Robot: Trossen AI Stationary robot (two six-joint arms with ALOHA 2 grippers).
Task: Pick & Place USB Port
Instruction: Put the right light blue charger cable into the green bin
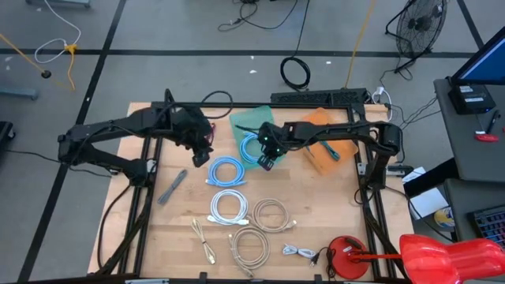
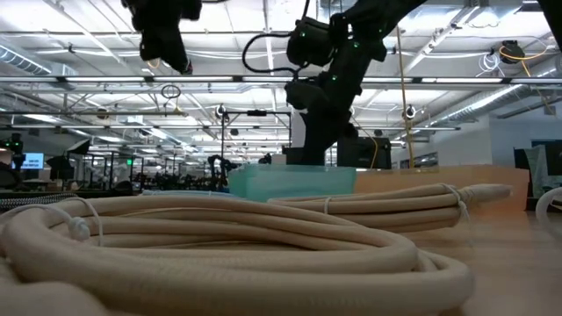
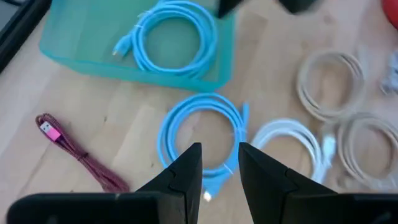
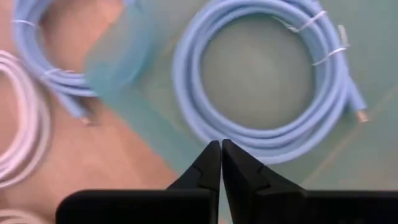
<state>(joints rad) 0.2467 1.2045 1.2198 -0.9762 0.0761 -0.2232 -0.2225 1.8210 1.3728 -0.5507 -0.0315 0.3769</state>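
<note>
My left gripper is open and hovers over a light-blue coiled cable that lies flat on the wooden table. It touches nothing. A second light-blue coil lies inside the teal bin. My right gripper is shut and empty, held above that bin's near edge. A maroon braided cable with a pink USB plug lies on the table beside the bin. In the low view both grippers hang well above the tabletop.
An orange bin stands right of the teal one. A white coil, two beige coils, small loose cables and a grey object lie toward the near edge. A red object sits at the near right corner.
</note>
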